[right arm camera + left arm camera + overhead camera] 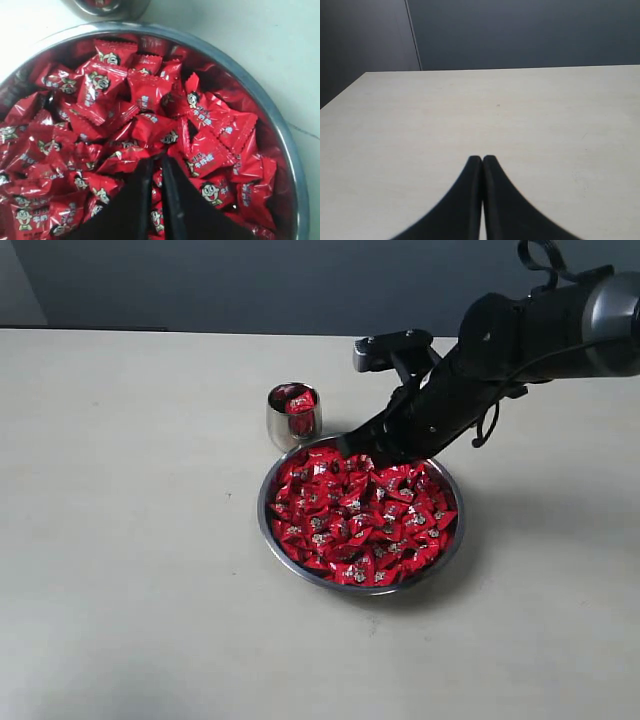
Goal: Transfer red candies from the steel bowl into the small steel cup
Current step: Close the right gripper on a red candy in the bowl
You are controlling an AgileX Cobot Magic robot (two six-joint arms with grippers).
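Red candies (360, 515) with pale face marks, silver steel bowl (261, 508), silver cup (284, 426), black right claw (156, 161), beige table (120, 540)

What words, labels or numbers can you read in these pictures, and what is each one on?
red candies: small white characters beside a cartoon face on each wrapper, reading 牛奶糖 (milk candy).
steel bowl: no writing visible.
small steel cup: no writing visible.
table: no writing visible.

Table (130, 570): pale, plain, matte top, wide bare stretches all round | steel bowl (263, 515): wide and shallow, stands on it right of centre | steel cup (283, 425): small, upright, just beside the bowl's far left rim
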